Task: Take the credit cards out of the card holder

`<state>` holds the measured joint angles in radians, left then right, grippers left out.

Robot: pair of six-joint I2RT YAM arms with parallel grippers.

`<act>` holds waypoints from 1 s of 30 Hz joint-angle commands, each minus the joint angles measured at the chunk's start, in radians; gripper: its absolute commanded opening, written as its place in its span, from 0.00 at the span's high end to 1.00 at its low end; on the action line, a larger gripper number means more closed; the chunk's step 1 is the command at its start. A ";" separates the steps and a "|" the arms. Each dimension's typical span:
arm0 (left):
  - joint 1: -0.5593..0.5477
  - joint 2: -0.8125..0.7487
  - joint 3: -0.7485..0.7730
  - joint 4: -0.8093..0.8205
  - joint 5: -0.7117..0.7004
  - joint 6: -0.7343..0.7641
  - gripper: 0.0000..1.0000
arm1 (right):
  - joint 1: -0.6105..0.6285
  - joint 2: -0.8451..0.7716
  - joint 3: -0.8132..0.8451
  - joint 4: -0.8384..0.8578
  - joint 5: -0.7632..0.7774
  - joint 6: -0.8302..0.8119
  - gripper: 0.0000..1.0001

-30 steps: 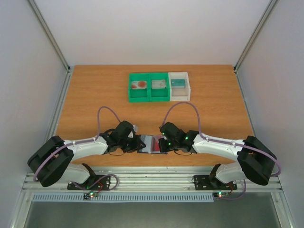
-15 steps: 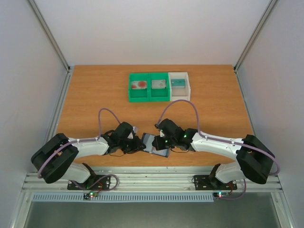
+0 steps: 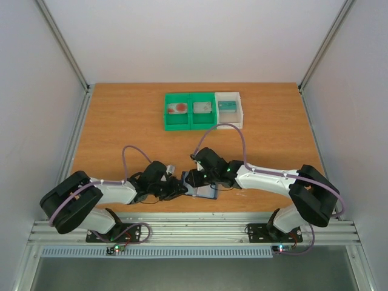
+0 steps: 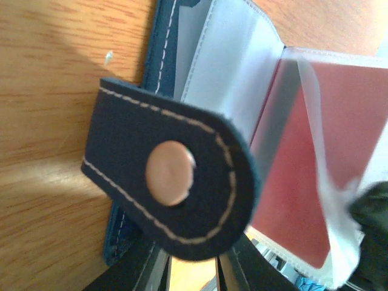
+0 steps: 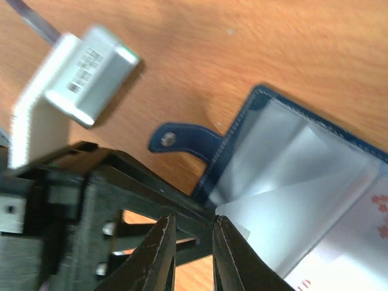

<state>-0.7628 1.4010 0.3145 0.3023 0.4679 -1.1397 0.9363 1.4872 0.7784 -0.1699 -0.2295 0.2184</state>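
Note:
The card holder point(image 3: 205, 190) lies open on the table between both grippers. In the left wrist view its dark blue snap strap point(image 4: 173, 185) covers my left gripper's point(image 4: 193, 274) tips. The fingers stand a narrow gap apart with wood showing between them. A red card point(image 4: 318, 182) sits in a clear sleeve. My right gripper point(image 5: 192, 221) is narrowly open at the holder's left edge, with one finger against a lifted clear sleeve point(image 5: 291, 182) and nothing between the fingers. A white card with red print point(image 5: 367, 242) shows at the corner. In the top view the left gripper point(image 3: 177, 190) and right gripper point(image 3: 191, 180) nearly touch.
Two joined green bins point(image 3: 190, 124) and a white bin point(image 3: 229, 123) stand at the back centre. They hold a pale card with a red blotch point(image 3: 177, 108), another pale card point(image 3: 202, 107) and a teal card point(image 3: 227, 105). The table's front edge runs just in front of the holder.
My right gripper has moved left across the holder towards the left gripper. The red inside that showed before is now covered by a grey page. The left gripper has moved slightly towards the front.

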 commanded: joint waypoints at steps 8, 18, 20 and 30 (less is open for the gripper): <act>-0.007 -0.026 -0.017 -0.032 -0.048 -0.012 0.78 | 0.001 -0.054 0.061 -0.034 0.023 -0.047 0.80; -0.007 -0.283 0.015 -0.372 -0.222 0.025 0.74 | 0.001 -0.147 0.029 -0.166 0.097 -0.004 0.78; -0.007 -0.352 0.040 -0.466 -0.266 0.050 0.73 | 0.000 -0.154 0.006 -0.160 0.107 0.008 0.78; -0.007 -0.315 0.134 -0.391 -0.165 0.202 0.72 | -0.009 -0.118 -0.034 -0.118 0.137 0.041 0.79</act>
<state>-0.7681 1.0134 0.3965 -0.1326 0.2581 -1.0271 0.9360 1.3491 0.7612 -0.3065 -0.1253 0.2359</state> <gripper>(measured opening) 0.284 0.214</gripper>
